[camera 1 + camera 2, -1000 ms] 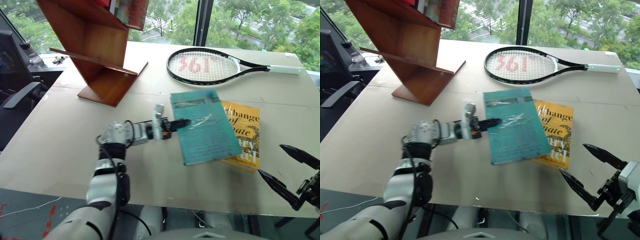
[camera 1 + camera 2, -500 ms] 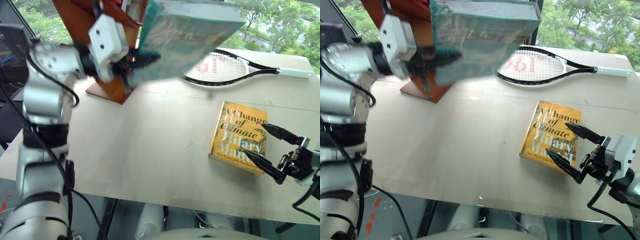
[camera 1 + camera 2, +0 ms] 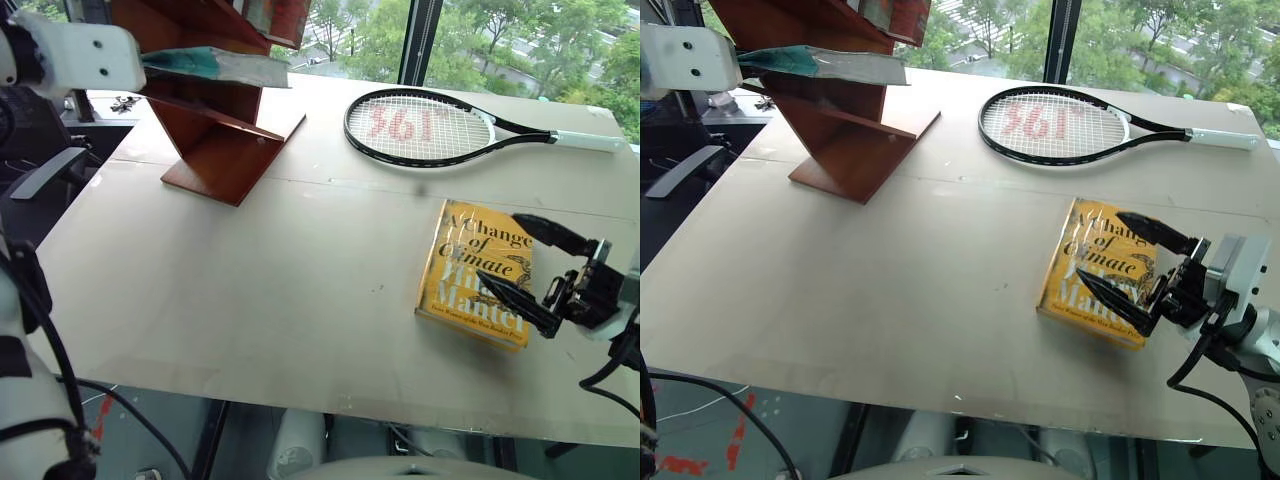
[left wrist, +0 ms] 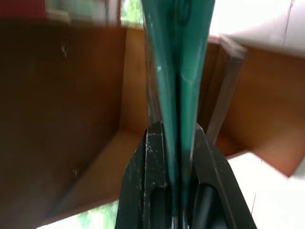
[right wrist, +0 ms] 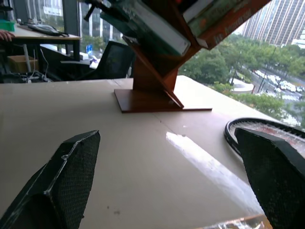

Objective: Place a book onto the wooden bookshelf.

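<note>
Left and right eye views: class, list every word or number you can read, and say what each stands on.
"361°", in red, on the strings of the tennis racket.
"A Change of Climate", in black, on the cover of the yellow book.
"Hilary Mantel", in pale letters lower on that cover, partly hidden by the right gripper.
A small line at that cover's bottom edge: too small to read.

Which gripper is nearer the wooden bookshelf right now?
Left. The left gripper is at the wooden bookshelf, jaws shut on the teal book it holds against the slanted boards. The right gripper hovers open over the yellow-orange book, across the table.
</note>
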